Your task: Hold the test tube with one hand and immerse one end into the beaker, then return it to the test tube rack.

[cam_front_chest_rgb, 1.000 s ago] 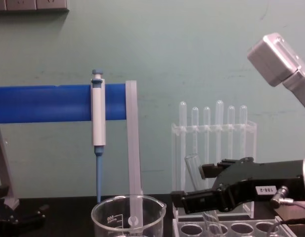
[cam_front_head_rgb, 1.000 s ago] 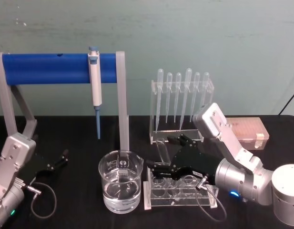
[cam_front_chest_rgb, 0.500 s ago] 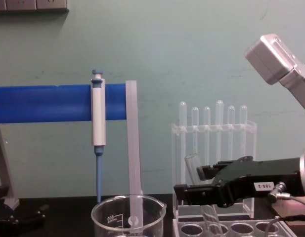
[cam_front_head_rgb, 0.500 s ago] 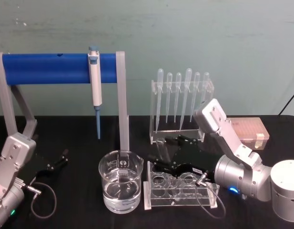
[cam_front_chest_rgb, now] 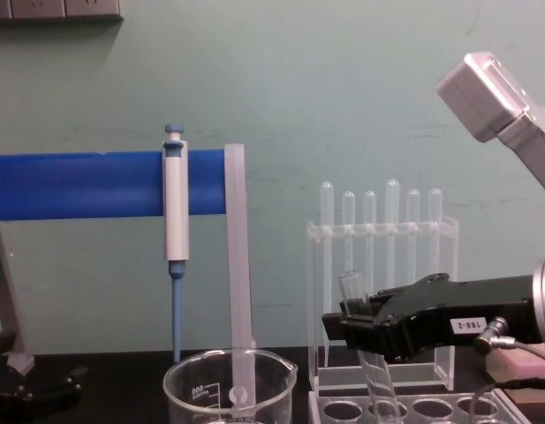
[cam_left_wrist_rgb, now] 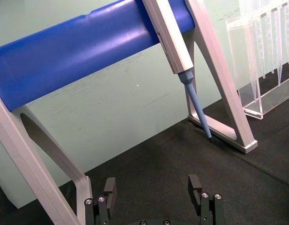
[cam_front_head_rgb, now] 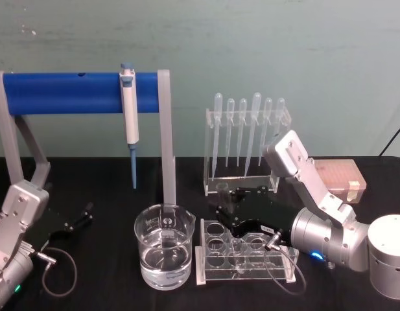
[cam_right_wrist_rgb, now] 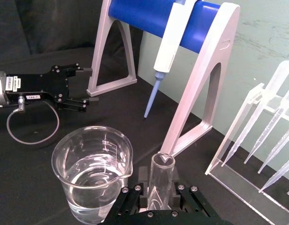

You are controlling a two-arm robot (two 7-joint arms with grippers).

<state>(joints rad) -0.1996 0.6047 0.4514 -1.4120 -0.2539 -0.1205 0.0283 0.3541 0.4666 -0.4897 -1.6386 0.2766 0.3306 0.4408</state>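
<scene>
Nearest on the black table [cam_front_head_rgb: 109, 181] stood the beaker [cam_front_head_rgb: 164, 246], partly filled with clear liquid, and just to its right the clear rack [cam_front_head_rgb: 251, 270] with round holes. The right hand [cam_front_head_rgb: 229, 204] reached in from the right above the rack, its black fingers clamped on the test tube [cam_front_head_rgb: 224, 193] a little below the rim. The test tube leaned, rim tipped toward the beaker's side, and its lower part ran from under the hand down into the rack; in the chest view the rim stood just above the fingers. It was apart from the beaker. Off at the table's left edge, the left hand [cam_front_head_rgb: 80, 219] rested low with its fingers apart, well away from the glassware. Farther back stood a row of thin pipettes [cam_front_head_rgb: 243, 133] in a clear stand and a pipettor [cam_front_head_rgb: 129, 110] hanging on a blue bar [cam_front_head_rgb: 63, 92]
</scene>
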